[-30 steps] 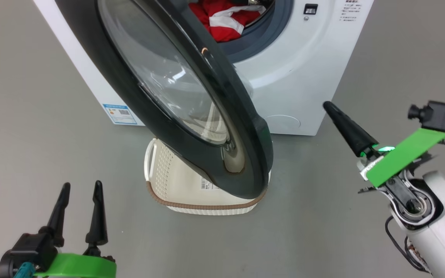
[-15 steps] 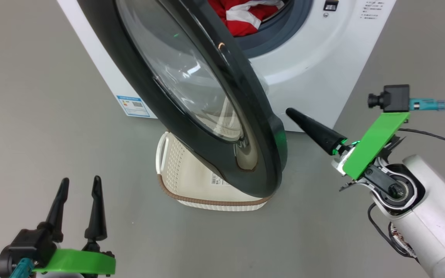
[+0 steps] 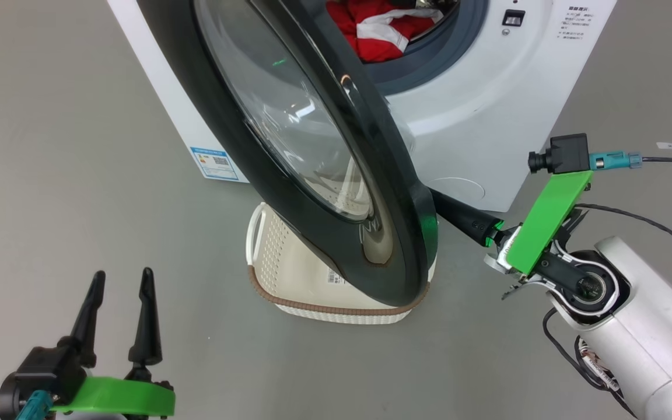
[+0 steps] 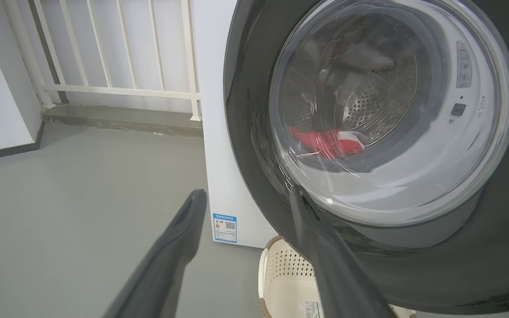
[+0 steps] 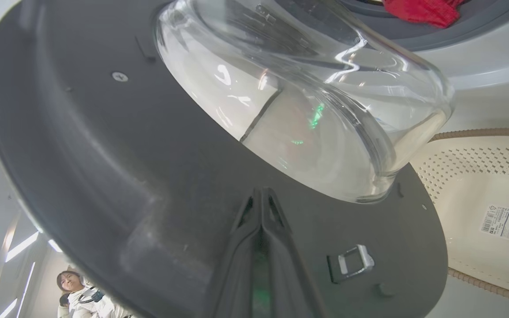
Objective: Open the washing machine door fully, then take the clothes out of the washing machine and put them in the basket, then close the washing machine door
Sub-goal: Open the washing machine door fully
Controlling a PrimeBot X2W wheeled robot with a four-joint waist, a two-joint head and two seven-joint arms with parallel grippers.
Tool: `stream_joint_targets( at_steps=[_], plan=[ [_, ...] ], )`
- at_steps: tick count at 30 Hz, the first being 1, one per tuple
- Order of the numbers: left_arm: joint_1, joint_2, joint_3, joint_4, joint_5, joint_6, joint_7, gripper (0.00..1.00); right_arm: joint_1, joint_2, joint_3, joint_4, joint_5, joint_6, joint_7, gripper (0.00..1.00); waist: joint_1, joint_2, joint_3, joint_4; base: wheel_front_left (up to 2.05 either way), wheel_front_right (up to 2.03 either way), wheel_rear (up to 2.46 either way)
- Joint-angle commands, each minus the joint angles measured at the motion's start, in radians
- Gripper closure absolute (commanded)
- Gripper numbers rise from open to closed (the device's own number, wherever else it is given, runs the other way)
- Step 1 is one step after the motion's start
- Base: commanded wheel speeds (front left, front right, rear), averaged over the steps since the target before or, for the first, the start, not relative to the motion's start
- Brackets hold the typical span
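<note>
The washing machine [image 3: 476,116] stands ahead with its black washing machine door [image 3: 312,146] swung partly out over the basket [image 3: 324,304]. The red and white clothes [image 3: 380,29] lie in the drum. My right gripper [image 3: 458,214] is shut and empty, and its tip is tucked behind the door's edge. In the right wrist view the right gripper [image 5: 261,192] rests against the door's grey inner face [image 5: 104,132], below the glass bowl. My left gripper [image 3: 117,280] stands open at the lower left, apart from everything. The left wrist view looks past the left gripper [image 4: 248,193] at the door [image 4: 245,110] and, through the glass, the clothes [image 4: 329,141].
A metal latch [image 5: 354,263] sits on the door's inner face, right of my fingers. A blue label [image 3: 214,164] marks the machine's side. A white railing [image 4: 104,53] runs behind the machine. A person [image 5: 75,287] stands beyond the door. Grey floor lies all around.
The head camera has shifted. My shut right gripper has moved left, from open floor to the door's inner side, and its tip is now behind the door's edge. The left gripper has stayed put.
</note>
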Motion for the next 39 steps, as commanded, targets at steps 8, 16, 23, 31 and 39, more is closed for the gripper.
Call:
stream_joint_targets(
  at_steps=[8,16,23,31,39],
  plan=[
    [-0.02,0.019,0.032,-0.016,-0.005,-0.003,-0.01,0.0,-0.011,0.036,0.013,-0.015,0.035,0.002,0.076,1.0,-0.0001,-0.0001,-0.011,0.02,0.0,0.0,0.0],
    [-0.008,0.019,0.032,-0.008,-0.007,-0.001,-0.01,0.0,0.015,0.056,0.013,-0.019,0.044,0.002,0.11,1.0,-0.0001,-0.0001,-0.031,0.06,0.0,0.0,0.0],
    [-0.001,0.019,0.032,-0.005,-0.005,-0.001,-0.01,0.0,0.038,0.075,0.018,-0.032,0.045,0.002,0.134,1.0,-0.0001,-0.0001,-0.045,0.091,0.0,0.0,0.0],
    [0.007,0.019,0.032,-0.001,-0.005,0.0,-0.01,0.0,0.059,0.099,0.016,-0.047,0.041,0.002,0.154,1.0,-0.0001,-0.0001,-0.058,0.129,0.0,0.0,0.0],
    [0.019,0.021,0.027,0.007,-0.004,0.0,-0.01,0.0,0.076,0.131,0.006,-0.047,0.034,0.002,0.162,1.0,-0.0001,-0.0001,-0.078,0.182,0.0,0.0,0.0]
  ],
)
